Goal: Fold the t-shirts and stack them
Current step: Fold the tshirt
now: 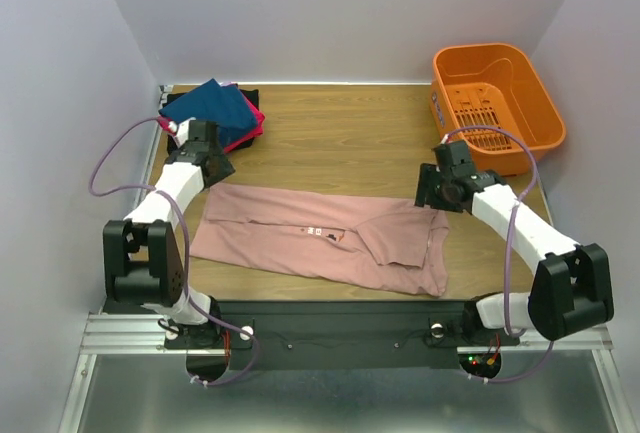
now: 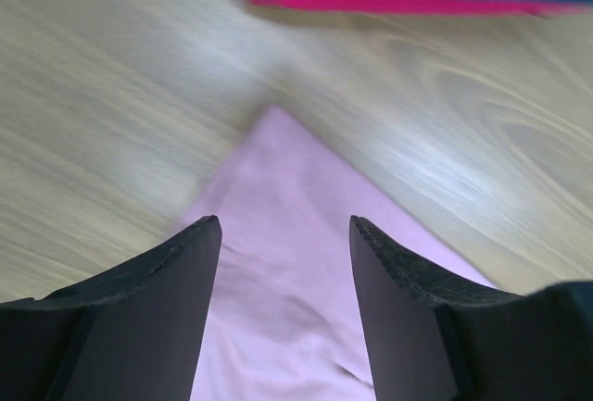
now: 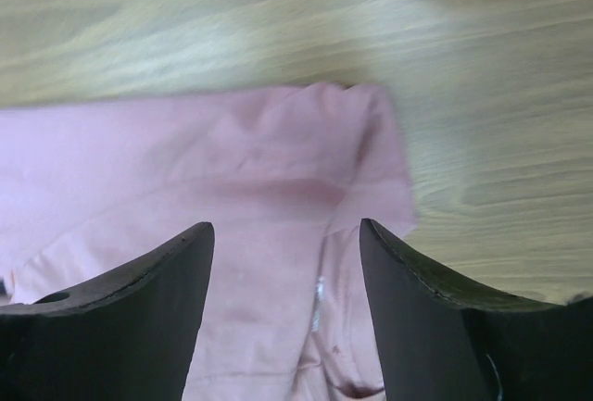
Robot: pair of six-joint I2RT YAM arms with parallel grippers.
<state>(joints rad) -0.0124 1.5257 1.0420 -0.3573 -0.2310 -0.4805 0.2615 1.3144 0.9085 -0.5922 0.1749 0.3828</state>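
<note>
T-shirts, four in number.

Item one: the dusty-pink t-shirt (image 1: 320, 238). It is laid flat as a long band across the near half of the table (image 1: 340, 143), from near the left edge towards the right edge. Its sides are turned in, and a small print shows at its middle.

Items two to four: the navy-blue t-shirt (image 1: 208, 108), the magenta t-shirt (image 1: 252, 125) and the black t-shirt (image 1: 246, 92). They are folded and piled at the far left corner, with the navy-blue one uppermost.

Left claw (image 2: 283, 223): jaws parted, nothing held. It is poised over the far left corner of the pink band, with the magenta edge of the pile just beyond.

Right claw (image 3: 284, 225): jaws parted, nothing held. It is poised over the far right corner of the band, with bare wood beyond. Neither claw touches the cloth.

Orange basket (image 1: 481, 49): set at the far right corner, apart from all cloth.

Step in hand, as judged: the folding of the pink t-shirt. The lengthwise fold is laid and the cloth lies free. The crosswise fold is not yet made and the stacking is not yet done.

Next move, as judged: one short end should be pinched at both corners, all layers taken together. That end should be carried over to the other so that the edges meet. Thin cloth lying flat on wood calls for a low, close pinch.
</note>
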